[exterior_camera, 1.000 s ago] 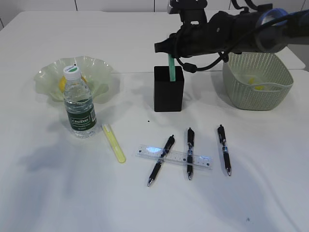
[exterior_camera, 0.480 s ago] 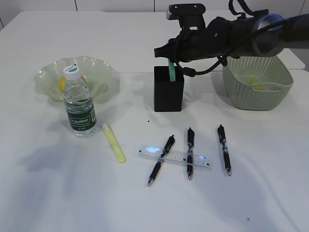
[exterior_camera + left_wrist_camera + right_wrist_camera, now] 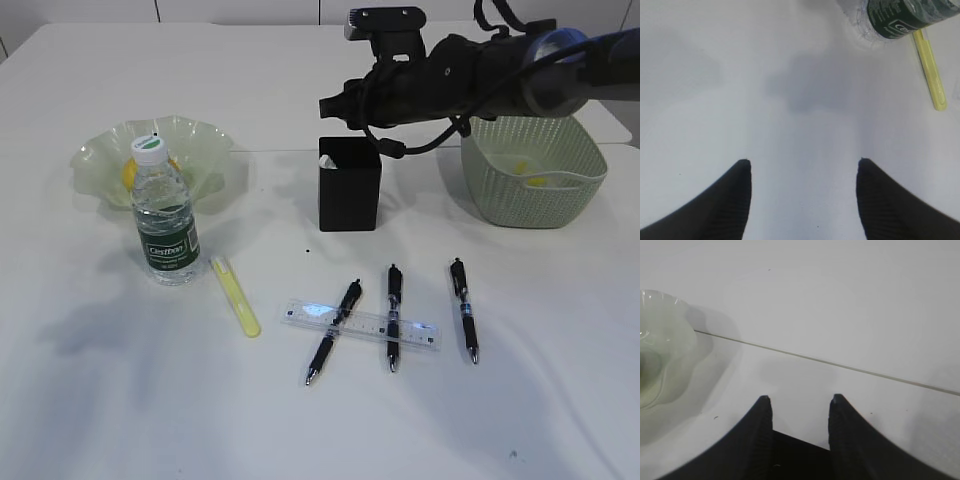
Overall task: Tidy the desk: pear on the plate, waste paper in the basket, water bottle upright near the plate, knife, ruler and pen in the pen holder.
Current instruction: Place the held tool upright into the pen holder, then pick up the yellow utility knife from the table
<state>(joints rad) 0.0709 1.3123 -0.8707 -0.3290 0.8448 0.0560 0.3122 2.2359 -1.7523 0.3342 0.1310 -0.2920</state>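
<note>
- The right claw hangs just above the far-left rim of the black pen holder, its fingers a little apart with nothing between them.
- The left claw is out of the exterior view; its wrist view shows it wide apart and empty over bare bench, with the bottle's base and the yellow knife at the far right of that view.
- I judge the step in hand to be filling the holder. Something white can be seen inside it from here.
- Waiting on the near bench: the yellow knife just right of the bottle, the clear ruler, two pens lying across it, and a third pen to the right, apart.
- The water bottle stands upright just near of the plate, which holds something yellow, likely the pear. The basket sits far right with scraps inside.
- The next move calls for lifting clear of the holder and coming down on one loose pen, probably the right one, since the crossed pens and ruler may shift together.
</note>
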